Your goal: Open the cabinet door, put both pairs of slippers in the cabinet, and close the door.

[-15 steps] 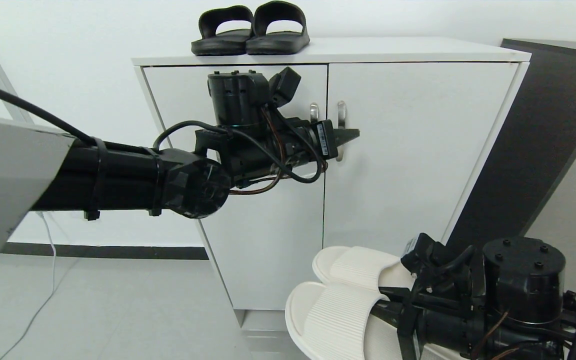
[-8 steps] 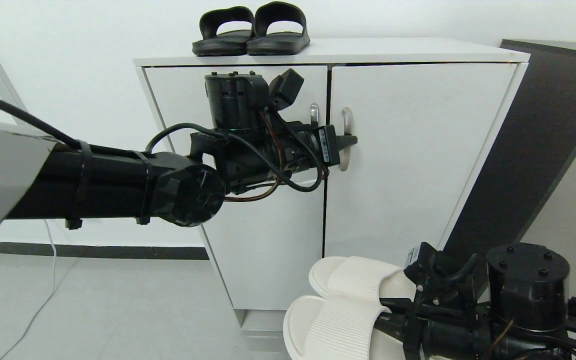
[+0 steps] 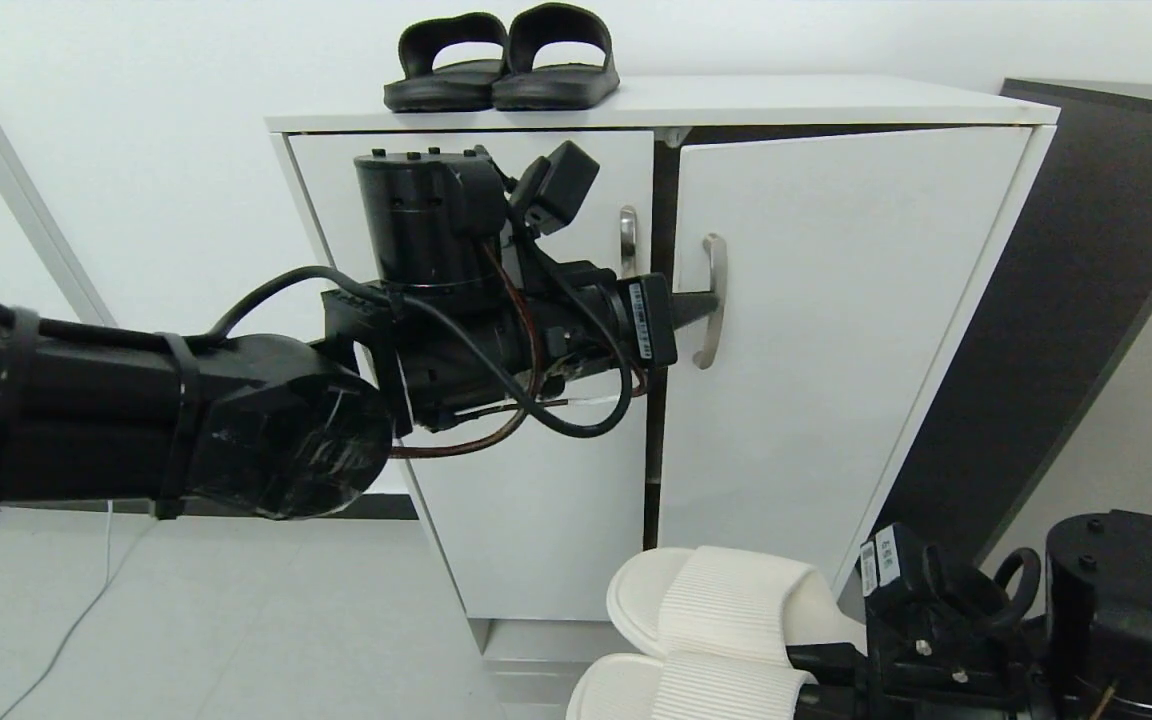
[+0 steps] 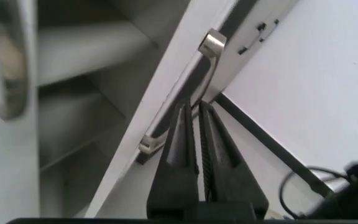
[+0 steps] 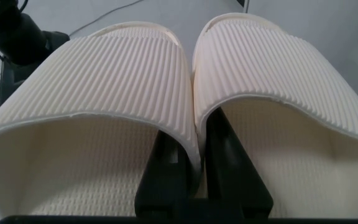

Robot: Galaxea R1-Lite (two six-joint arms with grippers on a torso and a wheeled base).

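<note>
A white two-door cabinet stands ahead. Its right door is ajar, with a dark gap beside the left door. My left gripper is shut, its fingers hooked behind the right door's metal handle. A pair of black slippers sits on the cabinet top. My right gripper is shut on the pair of white ribbed slippers, pinching their inner strap edges together, low in front of the right door.
The left door's handle is beside my left wrist. Shelves show inside the opening. A dark panel flanks the cabinet's right side. Grey floor with a thin cable lies to the left.
The right door has swung from shut to ajar as my left gripper pulled its handle back. My right arm has moved back a little with the white slippers.
</note>
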